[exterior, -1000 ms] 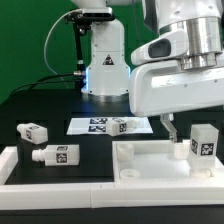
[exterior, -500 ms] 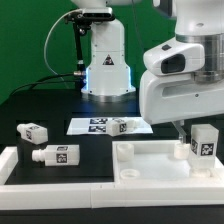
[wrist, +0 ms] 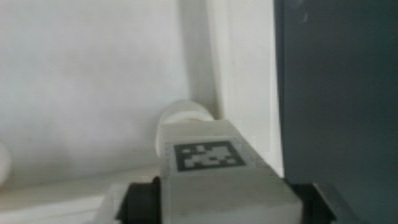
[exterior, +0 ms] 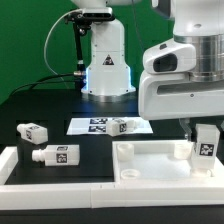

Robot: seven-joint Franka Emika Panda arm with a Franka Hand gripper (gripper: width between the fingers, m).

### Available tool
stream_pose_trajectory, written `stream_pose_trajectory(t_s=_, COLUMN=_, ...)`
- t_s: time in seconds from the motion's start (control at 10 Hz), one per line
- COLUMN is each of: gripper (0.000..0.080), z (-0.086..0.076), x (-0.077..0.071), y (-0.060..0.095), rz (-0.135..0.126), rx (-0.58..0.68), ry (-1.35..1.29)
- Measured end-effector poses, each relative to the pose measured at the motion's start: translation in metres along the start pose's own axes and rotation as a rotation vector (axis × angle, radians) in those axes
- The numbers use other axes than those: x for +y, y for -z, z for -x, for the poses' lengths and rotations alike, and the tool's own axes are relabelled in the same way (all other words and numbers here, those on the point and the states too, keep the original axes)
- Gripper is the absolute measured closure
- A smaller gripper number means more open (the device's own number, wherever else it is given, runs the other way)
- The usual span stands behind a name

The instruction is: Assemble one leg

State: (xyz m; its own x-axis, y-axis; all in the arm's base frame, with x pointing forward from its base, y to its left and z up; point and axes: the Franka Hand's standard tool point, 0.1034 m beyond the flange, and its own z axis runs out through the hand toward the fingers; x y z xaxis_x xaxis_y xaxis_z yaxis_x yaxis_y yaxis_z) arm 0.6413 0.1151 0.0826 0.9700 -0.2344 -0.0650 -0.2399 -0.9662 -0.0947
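My gripper (exterior: 200, 127) is at the exterior view's right, shut on a leg (exterior: 207, 142), a white block with a black-and-white tag, held upright over the right end of the large white tray-shaped part (exterior: 150, 162). In the wrist view the leg (wrist: 210, 160) sits between my two dark fingers (wrist: 150, 200), tag facing the camera, with the tray's white surface and a rounded white bump (wrist: 178, 112) beyond it. My gripper's (wrist: 217, 206) jaws press against the leg's sides.
Two more legs (exterior: 33, 132) (exterior: 57, 155) lie at the exterior view's left, both on the dark table top. A third leg (exterior: 124, 125) lies on the marker board (exterior: 92, 126). The robot base (exterior: 105, 60) stands behind.
My arm has moved toward the exterior view's right and my gripper has closed on the held leg. The other legs have not moved.
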Motion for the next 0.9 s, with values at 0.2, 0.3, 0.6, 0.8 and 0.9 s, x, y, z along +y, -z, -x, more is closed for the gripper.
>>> stream_pose_trajectory(t_s=0.2, gripper=0.0502, z=0.0017, x=0.0022, y=-0.0013, rz=-0.012, rx=0.044, ry=-0.216)
stream_pose_trajectory(t_s=0.3, gripper=0.0506, z=0.0002, x=0.0027, y=-0.0024, rz=-0.030, rx=0.060, ry=-0.377)
stream_pose_trajectory(t_s=0.6, gripper=0.0507, z=-0.0016, x=0.0025, y=-0.0038, rz=-0.093, rx=0.065, ry=-0.865)
stream_pose_trajectory(t_s=0.8, gripper=0.0507, z=-0.0017, x=0.0028, y=-0.0039, rz=-0.098, rx=0.061, ry=-0.909)
stream_pose_trajectory(t_s=0.9, gripper=0.0326, z=-0.0016, x=0.0028, y=-0.0042, rz=-0.097, rx=0.062, ry=-0.888)
